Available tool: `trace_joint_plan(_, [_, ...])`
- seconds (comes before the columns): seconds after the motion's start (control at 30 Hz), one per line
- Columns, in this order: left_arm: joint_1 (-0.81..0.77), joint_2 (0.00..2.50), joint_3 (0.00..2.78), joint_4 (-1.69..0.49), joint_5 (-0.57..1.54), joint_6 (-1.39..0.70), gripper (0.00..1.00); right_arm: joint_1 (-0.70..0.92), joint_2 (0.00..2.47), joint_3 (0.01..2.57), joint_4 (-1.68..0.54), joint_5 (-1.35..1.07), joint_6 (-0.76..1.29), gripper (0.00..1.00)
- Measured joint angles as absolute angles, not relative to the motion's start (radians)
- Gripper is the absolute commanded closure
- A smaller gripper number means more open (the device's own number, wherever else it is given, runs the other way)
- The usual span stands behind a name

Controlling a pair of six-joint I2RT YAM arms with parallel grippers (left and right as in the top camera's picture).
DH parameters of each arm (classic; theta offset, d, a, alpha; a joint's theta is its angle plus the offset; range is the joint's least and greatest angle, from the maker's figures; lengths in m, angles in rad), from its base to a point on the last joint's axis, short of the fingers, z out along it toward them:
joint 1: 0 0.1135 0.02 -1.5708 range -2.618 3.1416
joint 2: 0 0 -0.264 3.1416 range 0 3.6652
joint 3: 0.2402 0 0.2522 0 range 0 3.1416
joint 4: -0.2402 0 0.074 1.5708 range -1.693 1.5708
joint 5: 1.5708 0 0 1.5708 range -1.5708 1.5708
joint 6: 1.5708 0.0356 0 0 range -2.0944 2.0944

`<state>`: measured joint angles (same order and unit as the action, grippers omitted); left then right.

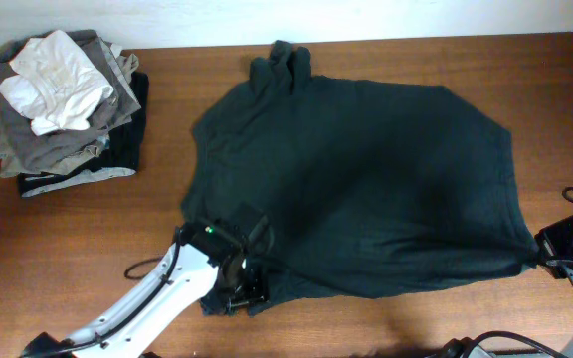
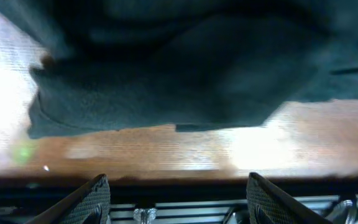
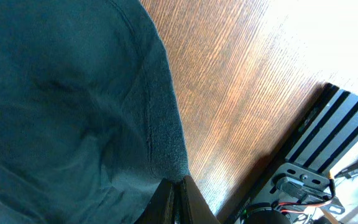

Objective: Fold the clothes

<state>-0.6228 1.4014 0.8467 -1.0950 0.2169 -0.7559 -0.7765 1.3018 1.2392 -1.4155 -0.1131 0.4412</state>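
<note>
One arm lies low, one is raised: left gripper (image 2: pixel 178 182), seven o'clock, gapes wide, empty; right gripper (image 3: pixel 176 190), four o'clock, pinches the T-shirt (image 1: pixel 366 179).

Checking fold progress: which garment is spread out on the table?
The dark T-shirt, centre; the other garments sit stacked in the top-left corner.

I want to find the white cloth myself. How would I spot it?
Look to the table's far left corner, away from the dark shirt spread in the middle. A pile of clothes sits there, and the white cloth lies crumpled on top, the only white thing among grey and olive ones.
</note>
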Motion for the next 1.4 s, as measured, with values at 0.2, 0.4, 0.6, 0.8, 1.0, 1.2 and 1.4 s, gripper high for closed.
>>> trace_joint_plan(0.2, [-0.615, 1.401, 0.760, -1.003, 0.229, -0.884, 0.30, -0.776, 1.302, 1.239, -1.412, -0.118, 0.441, 0.95])
trace_joint_plan(0.4, [-0.546, 1.401, 0.709, -0.954, 0.228, -0.971, 0.30, -0.776, 1.302, 1.239, -1.413, -0.123, 0.441, 0.96])
trace_joint_plan(0.6, [-0.508, 1.401, 0.696, -0.912, 0.179, -0.981, 0.29, -0.776, 1.302, 1.239, -1.412, -0.125, 0.435, 0.95])
trace_joint_plan(0.8, [-0.503, 1.401, 0.695, -0.872, 0.141, -0.985, 0.30, -0.776, 1.302, 1.239, -1.413, -0.125, 0.433, 0.95])
trace_joint_plan(1.0, [-0.503, 1.401, 0.694, -0.831, 0.122, -0.986, 0.34, -0.776, 1.302, 1.239, -1.417, -0.125, 0.430, 0.96])
trace_joint_plan(1.2, [-0.503, 1.401, 0.669, -0.781, 0.119, -0.988, 0.44, -0.776, 1.302, 1.239, -1.420, -0.125, 0.423, 0.96])
trace_joint_plan(1.4, [-0.503, 1.401, 0.667, -0.758, 0.101, -0.963, 0.69, -0.776, 1.302, 1.239, -1.420, -0.125, 0.419, 0.96])
